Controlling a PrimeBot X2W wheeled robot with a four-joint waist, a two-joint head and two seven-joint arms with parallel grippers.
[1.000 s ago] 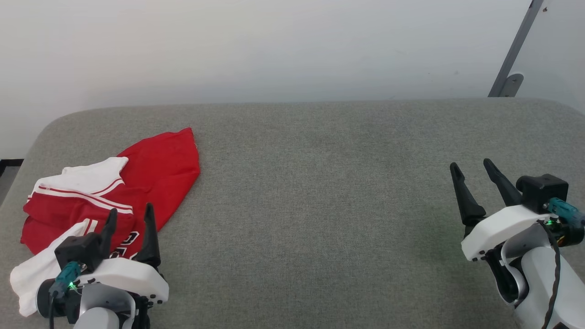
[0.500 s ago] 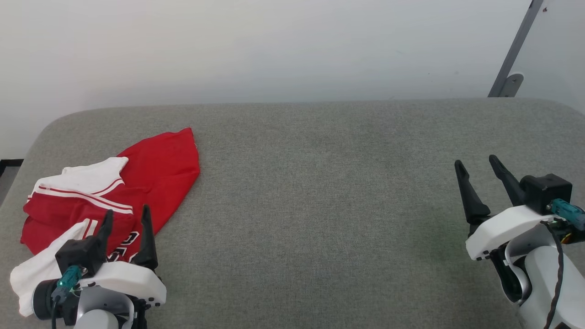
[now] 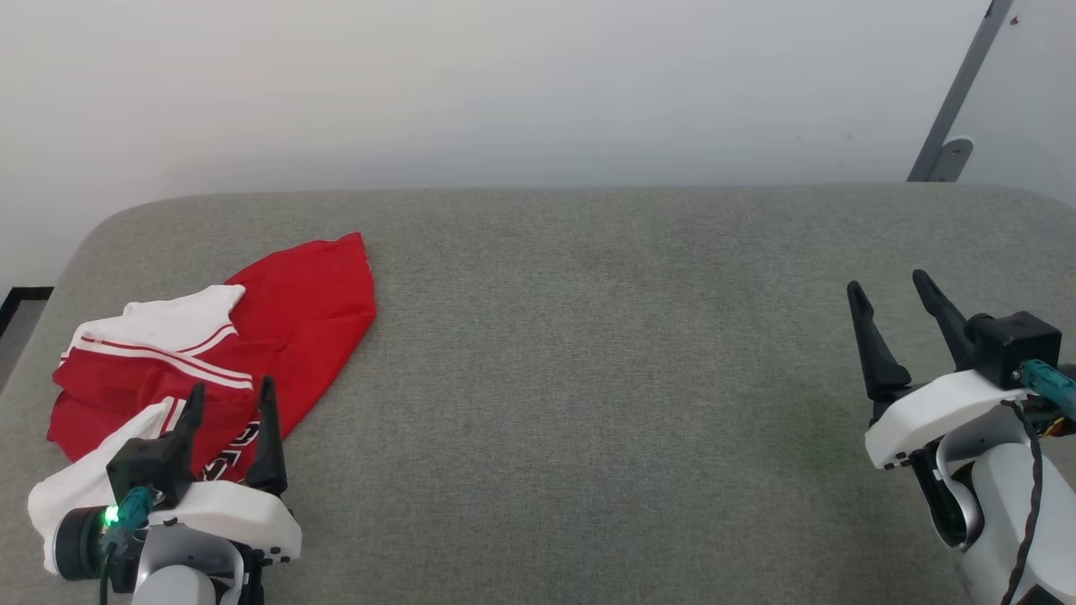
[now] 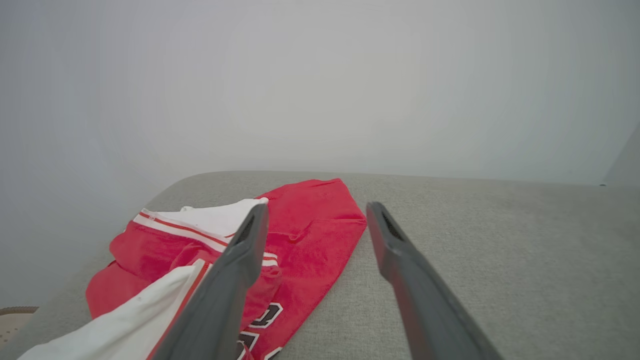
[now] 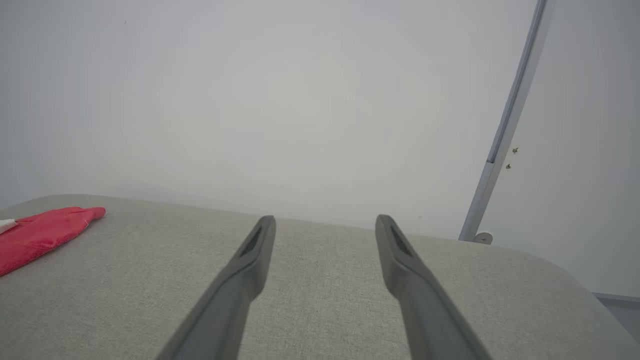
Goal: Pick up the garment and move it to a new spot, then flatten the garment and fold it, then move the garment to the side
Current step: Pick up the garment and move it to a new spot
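1. A crumpled red jersey-style shirt with white sleeves (image 3: pixel 294 311) lies at the left edge of the grey fabric surface (image 3: pixel 588 353), toward the near corner.
2. The left hand (image 3: pixel 233 386), fingers spread, is poised at its near folds; pinching one loose layer risks a bunched drag.
3. The right hand (image 3: pixel 886 281) is spread and empty, near the right edge.

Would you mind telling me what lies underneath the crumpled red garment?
The garment lies on the grey padded surface; its white sleeve is folded over the red body. Whatever its folds cover cannot be seen.
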